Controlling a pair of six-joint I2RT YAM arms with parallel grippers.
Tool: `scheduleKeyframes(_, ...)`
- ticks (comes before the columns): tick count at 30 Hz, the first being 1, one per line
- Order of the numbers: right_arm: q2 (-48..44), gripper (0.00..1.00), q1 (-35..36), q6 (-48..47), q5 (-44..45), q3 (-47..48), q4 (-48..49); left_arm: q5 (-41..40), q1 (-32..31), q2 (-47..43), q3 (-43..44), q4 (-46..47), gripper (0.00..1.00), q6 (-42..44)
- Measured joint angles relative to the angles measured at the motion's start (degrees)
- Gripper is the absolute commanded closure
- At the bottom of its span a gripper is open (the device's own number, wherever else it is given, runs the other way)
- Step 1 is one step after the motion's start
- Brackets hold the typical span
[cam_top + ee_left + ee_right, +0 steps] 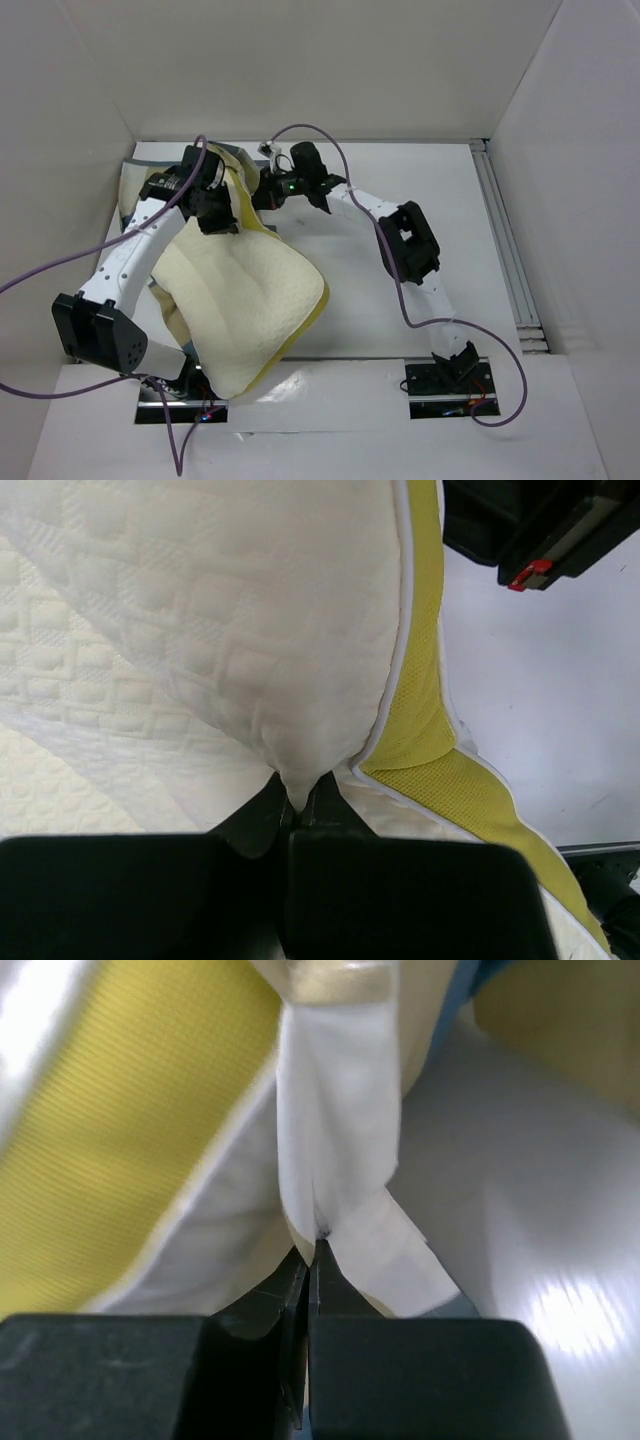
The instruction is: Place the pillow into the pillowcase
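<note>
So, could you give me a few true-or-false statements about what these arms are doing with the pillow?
1. The left gripper pinches the pillow's cream fabric. True.
2. The right gripper is open. False: it is shut on a white fold of the pillowcase.
3. The pillow is fully inside the pillowcase. False: most of it lies bare on the table.
4. Both grippers are at the table's far left. False: they are only somewhat left of its middle.

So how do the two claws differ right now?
The left gripper pinches a thick, quilted cream fold of the pillow; the right gripper pinches a thin, smooth white fabric strip. The left gripper sits over the pillow; the right gripper sits beside its yellow edge, well above the table. Both are shut on cloth, close together.
</note>
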Motion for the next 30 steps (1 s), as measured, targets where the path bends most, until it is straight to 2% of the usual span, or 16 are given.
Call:
scheduleKeyframes(5,-5.77,1.00,-1.42,0.63,2.45,-12.87,2.08,1.60,0.00,0.66,0.02,0.81,1.00,-1.05)
scheduleKeyframes(10,-14.86,1.00,-2.40,0.57,5.55,-23.74,1.57,0.87,-0.52,5.22,0.00,4.50,1.00,-6.32)
scheduleKeyframes(15,-23.50,1.00,-1.81,-1.70,8.94,-29.14,-1.92,-0.22,-1.62,10.80,1.16,7.04,1.00,-10.12)
scheduleKeyframes(21,-30.03,1.00,-1.22,-8.79,13.64,-29.35,-11.96,-4.22,-2.89,17.66,14.93,0.57,1.00,-10.95)
scheduleKeyframes(25,-40.94,1.00,0.98,-10.67,16.57,-36.87,-13.49,-6.43,-3.02,20.31,21.94,-1.68,1.00,-12.52)
scheduleKeyframes(30,-52.13,1.00,3.52,-7.63,19.17,-49.79,-14.03,-9.40,-4.42,25.18,28.24,-2.58,1.00,-15.52)
